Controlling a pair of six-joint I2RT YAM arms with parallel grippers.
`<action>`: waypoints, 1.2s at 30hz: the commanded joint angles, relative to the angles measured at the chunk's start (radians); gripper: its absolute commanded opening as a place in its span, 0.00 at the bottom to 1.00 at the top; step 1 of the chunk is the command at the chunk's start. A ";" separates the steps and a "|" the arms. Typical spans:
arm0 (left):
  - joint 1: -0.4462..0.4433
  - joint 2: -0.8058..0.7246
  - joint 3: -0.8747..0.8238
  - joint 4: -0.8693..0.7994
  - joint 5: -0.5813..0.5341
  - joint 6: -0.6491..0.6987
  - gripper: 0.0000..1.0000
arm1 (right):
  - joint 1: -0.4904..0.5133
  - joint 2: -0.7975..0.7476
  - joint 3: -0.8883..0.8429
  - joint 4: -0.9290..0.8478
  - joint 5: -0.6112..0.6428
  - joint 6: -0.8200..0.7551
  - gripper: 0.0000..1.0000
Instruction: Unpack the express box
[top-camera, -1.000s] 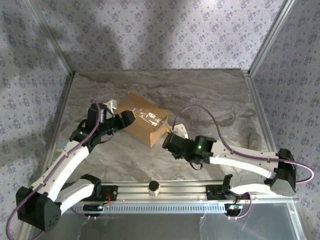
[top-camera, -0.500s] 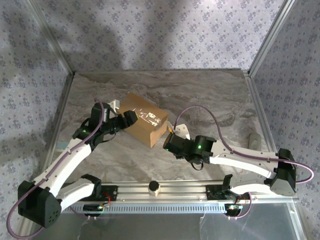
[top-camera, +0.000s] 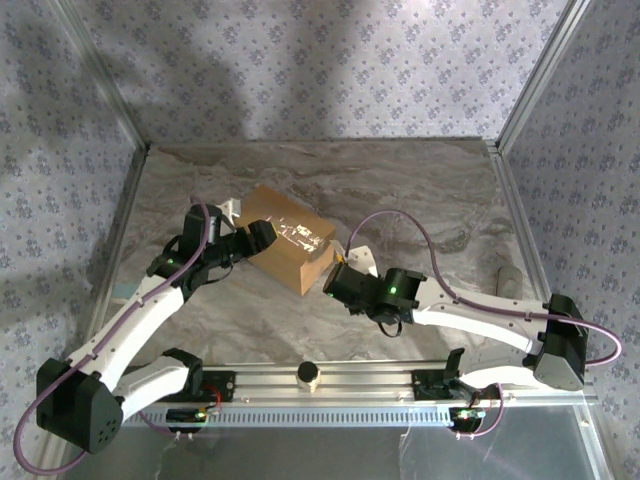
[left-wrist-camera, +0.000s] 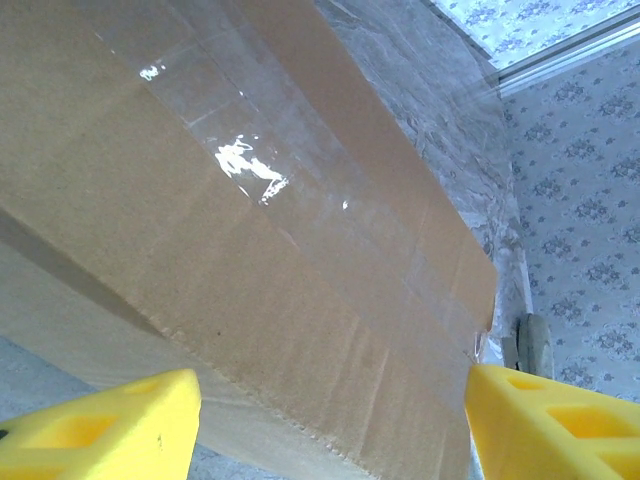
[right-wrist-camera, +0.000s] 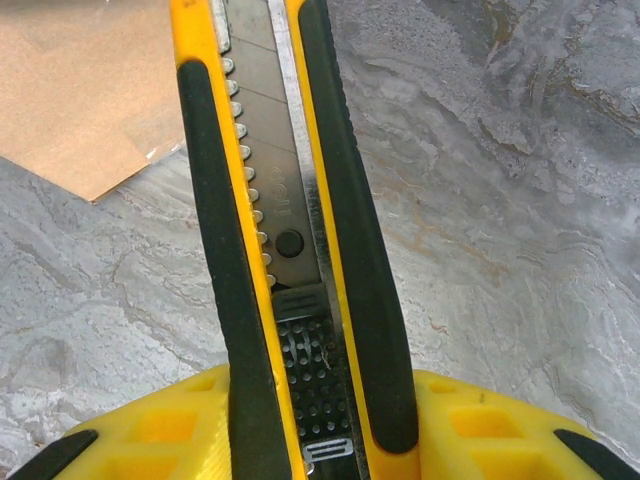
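The plain tan-brown rectangular cardboard box (top-camera: 290, 235), with glossy clear tape along its top, lies on the grey marbled tabletop (top-camera: 420, 190), a little left of the middle, and its flaps are closed. The left end effector (top-camera: 256, 238) is at the near left side of the box. Its yellow fingers (left-wrist-camera: 100, 425) stand wide apart, with the taped surface just in front of them. The right end effector (top-camera: 343, 282) is clamped on a yellow and black utility knife (right-wrist-camera: 290, 200), which points toward the near right corner of the box, close beside it.
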 joint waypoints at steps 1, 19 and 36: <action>-0.009 0.007 0.040 0.028 -0.009 -0.010 0.70 | -0.010 0.008 0.038 0.012 0.014 -0.016 0.00; -0.009 0.010 0.041 0.033 -0.010 -0.015 0.70 | -0.030 0.065 0.063 0.028 0.009 -0.045 0.00; -0.009 0.018 0.132 -0.112 -0.065 0.079 0.71 | -0.030 0.062 0.087 0.013 -0.001 -0.044 0.00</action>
